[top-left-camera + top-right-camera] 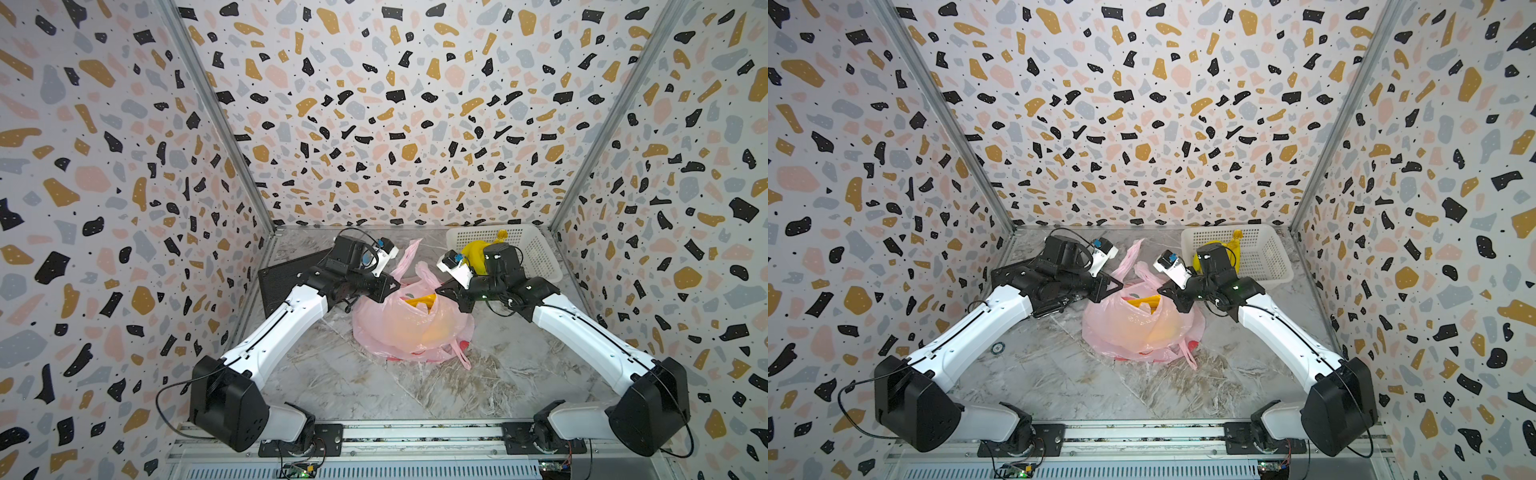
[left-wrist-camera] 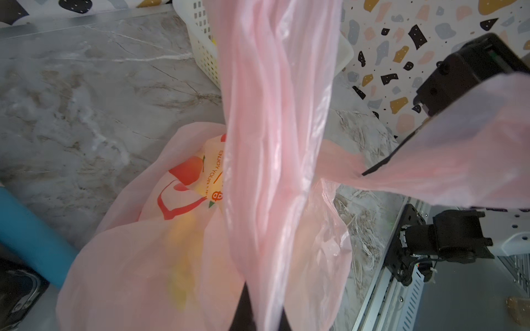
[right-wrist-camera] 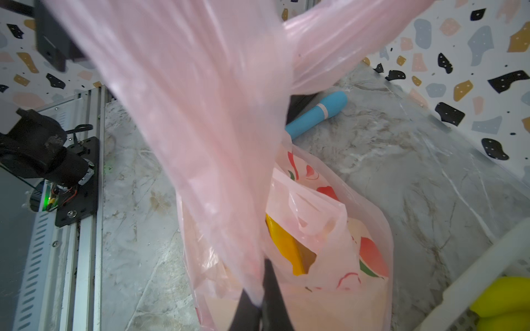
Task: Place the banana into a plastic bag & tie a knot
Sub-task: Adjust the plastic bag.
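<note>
Pinching the bag (image 1: 409,328), left tool (image 1: 395,286) and right tool (image 1: 439,288) fully closed.

Banana (image 1: 419,300) in bag (image 1: 409,334) (basket (image 1: 537,254) behind)

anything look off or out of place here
Nothing spilled or damaged. One stray item: a blue tube lies on the table near the pink bag. The left claw and right claw are each shut on the bag's handles; banana inside, no knot yet.
</note>
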`<move>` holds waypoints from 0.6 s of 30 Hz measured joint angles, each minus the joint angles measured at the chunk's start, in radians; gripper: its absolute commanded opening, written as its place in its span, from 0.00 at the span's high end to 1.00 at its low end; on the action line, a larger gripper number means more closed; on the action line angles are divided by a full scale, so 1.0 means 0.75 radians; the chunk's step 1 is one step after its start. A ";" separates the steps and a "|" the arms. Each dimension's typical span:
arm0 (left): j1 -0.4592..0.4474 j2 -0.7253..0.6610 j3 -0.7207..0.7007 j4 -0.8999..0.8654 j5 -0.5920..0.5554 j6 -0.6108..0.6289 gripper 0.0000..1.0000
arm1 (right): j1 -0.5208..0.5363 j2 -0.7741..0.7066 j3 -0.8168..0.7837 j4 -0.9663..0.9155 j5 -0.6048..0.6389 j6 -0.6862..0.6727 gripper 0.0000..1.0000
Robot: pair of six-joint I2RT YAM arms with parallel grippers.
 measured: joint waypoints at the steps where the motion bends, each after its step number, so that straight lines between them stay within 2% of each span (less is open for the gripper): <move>1: 0.000 -0.001 0.000 -0.013 0.023 0.034 1.00 | 0.004 0.000 0.000 0.001 -0.022 -0.009 1.00; 9: 0.000 -0.002 0.000 -0.110 0.194 0.242 0.99 | 0.011 0.040 0.054 -0.082 -0.166 -0.078 1.00; 13: 0.000 -0.002 -0.002 -0.113 0.249 0.299 0.71 | 0.011 0.082 0.094 -0.136 -0.208 -0.105 1.00; 15: 0.000 -0.002 -0.002 -0.110 0.269 0.322 0.62 | 0.011 0.098 0.104 -0.154 -0.220 -0.109 1.00; 18: 0.000 -0.002 -0.003 -0.106 0.285 0.343 0.55 | 0.011 0.122 0.125 -0.176 -0.235 -0.111 1.00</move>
